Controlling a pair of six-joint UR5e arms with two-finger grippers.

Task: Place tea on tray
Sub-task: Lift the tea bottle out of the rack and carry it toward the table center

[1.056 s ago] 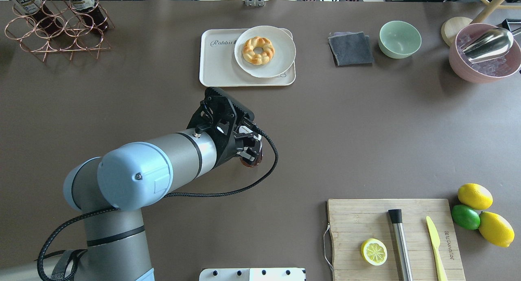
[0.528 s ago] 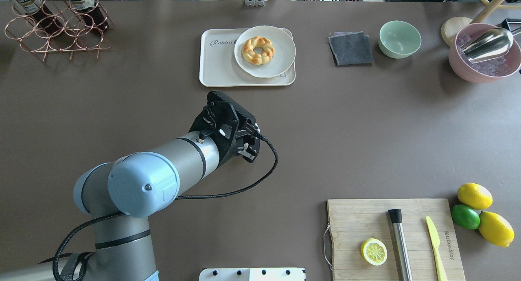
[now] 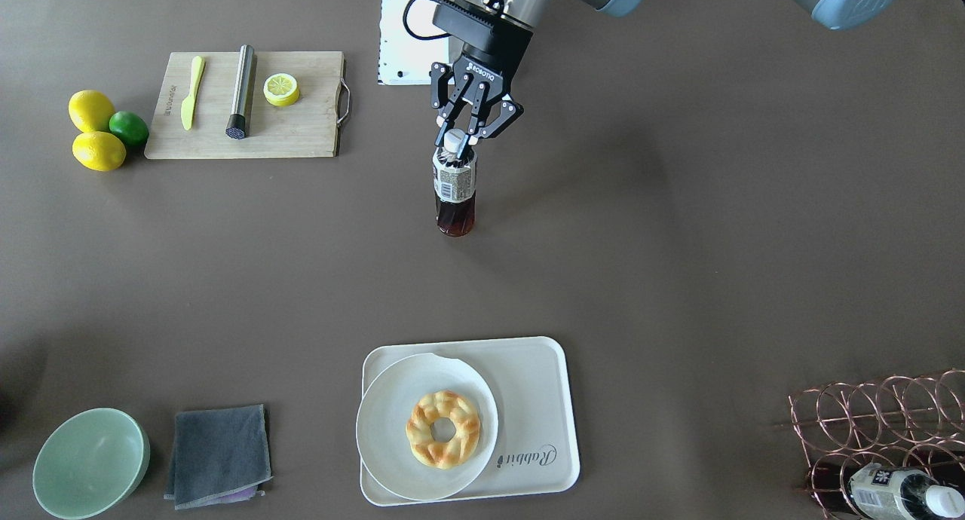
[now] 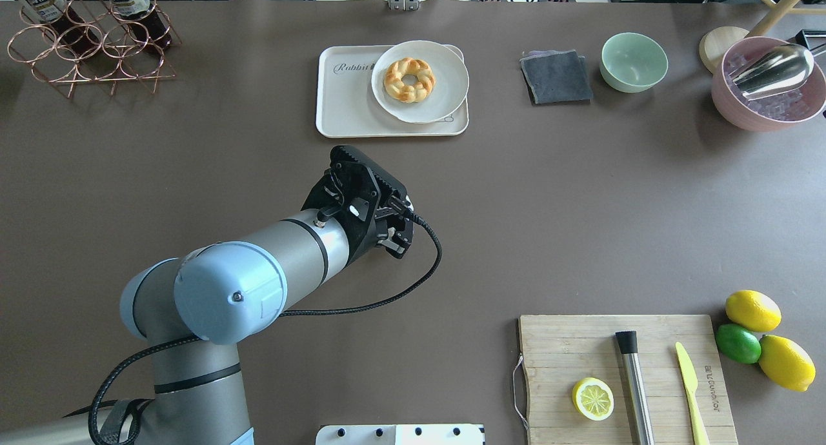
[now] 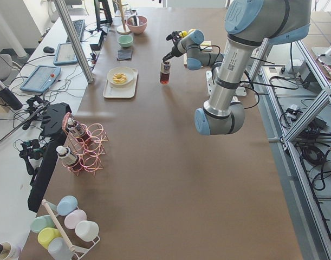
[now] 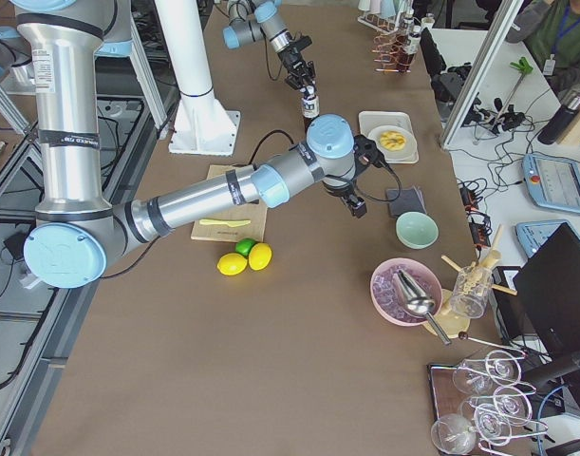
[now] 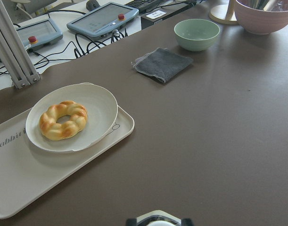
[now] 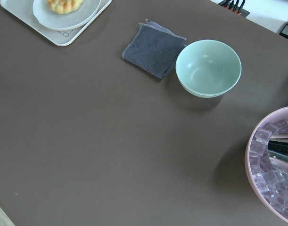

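Tea [image 3: 455, 185] | upright | white cap [image 3: 454, 137] pinched between left jaws

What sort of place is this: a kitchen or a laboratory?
Probably a robotics laboratory staged like a café: a robot arm, control tablets with cables beside the table, and a plated doughnut on the tray.

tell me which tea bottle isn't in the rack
The upright tea bottle at mid-table, with the left gripper closed on its white cap. The other bottles sit in the copper wire rack at the table's corner.
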